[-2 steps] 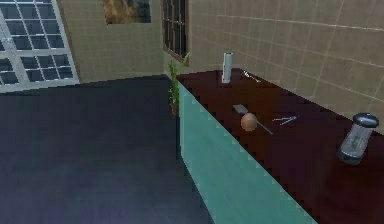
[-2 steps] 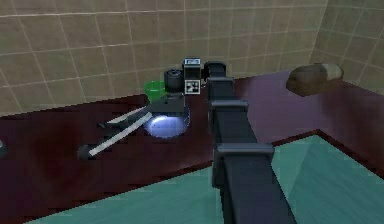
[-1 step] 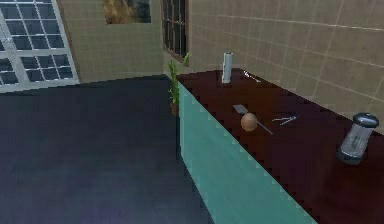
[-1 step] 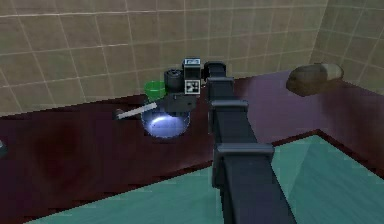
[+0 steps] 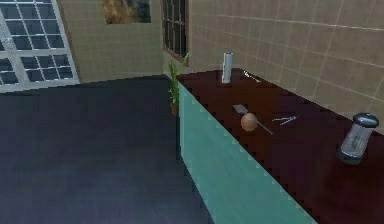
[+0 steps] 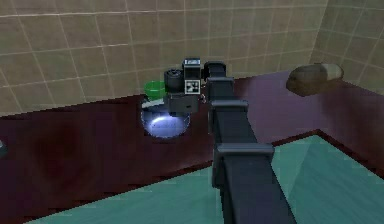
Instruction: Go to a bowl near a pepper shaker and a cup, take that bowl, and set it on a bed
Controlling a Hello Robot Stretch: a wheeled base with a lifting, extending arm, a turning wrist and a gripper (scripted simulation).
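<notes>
While on the counter (image 6: pixel 80 150), bowl (image 6: pixel 165 126) directly at the gripper (image 6: pixel 170 98)

We see the worktop (image 5: pixel 310 150) as dark red-brown, smooth and faintly glossy, with a flat matt teal front (image 5: pixel 220 160). Near its far edge, the bowl (image 6: pixel 165 122) gleams like glass or polished metal. The shaker (image 5: pixel 358 137) looks like clear glass under a metal-grey cap. The wall tiles (image 6: pixel 80 50) are matt beige.

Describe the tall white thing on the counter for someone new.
Follow the dark red countertop to its far end by the tiled wall. A white cylinder stands upright there. It alone is white and slim; the round brown thing and grey-capped jar sit nearer.
</notes>
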